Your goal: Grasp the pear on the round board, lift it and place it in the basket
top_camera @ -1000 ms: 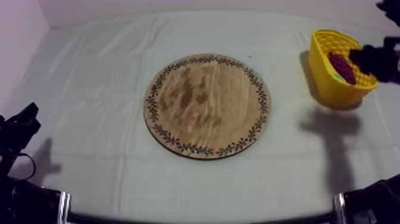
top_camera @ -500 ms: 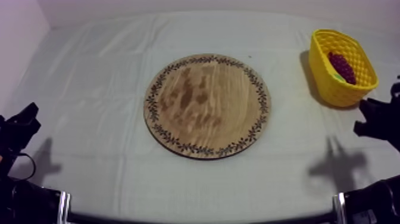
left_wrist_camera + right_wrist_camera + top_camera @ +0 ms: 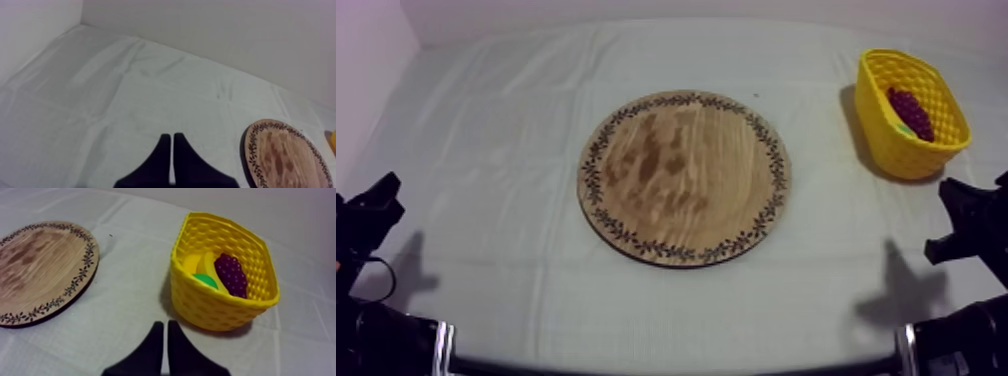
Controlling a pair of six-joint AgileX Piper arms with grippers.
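The pear (image 3: 204,280) is off the board (image 3: 684,178) and lies inside the yellow basket (image 3: 891,150). In the right wrist view its green top shows just behind the basket's near wall. A banana (image 3: 200,263) lies touching it on the far side. A bunch of grapes (image 3: 230,274), dark purple, leans beside both against the basket's inner wall.

Seen from above, the round board lies flat in the middle of the cloth (image 3: 496,120), its patterned rim running all the way round. The basket stands upright at about 2 o'clock from the board, well apart from it, close to the table's far right corner. In that view the grapes show as a dark patch inside it, with a sliver of green at their 7 o'clock.

The right gripper (image 3: 163,323) has its two black fingers pressed together into a narrow wedge with nothing between them. It points at the basket's near wall and is apart from it, above bare cloth. From above, this arm sits at roughly 5 o'clock from the basket and between 3 and 4 o'clock from the board.

The left gripper (image 3: 172,136) also has its fingers pressed together and holds nothing. It rests low at about 8 o'clock from the board, well apart from it, above the cloth.
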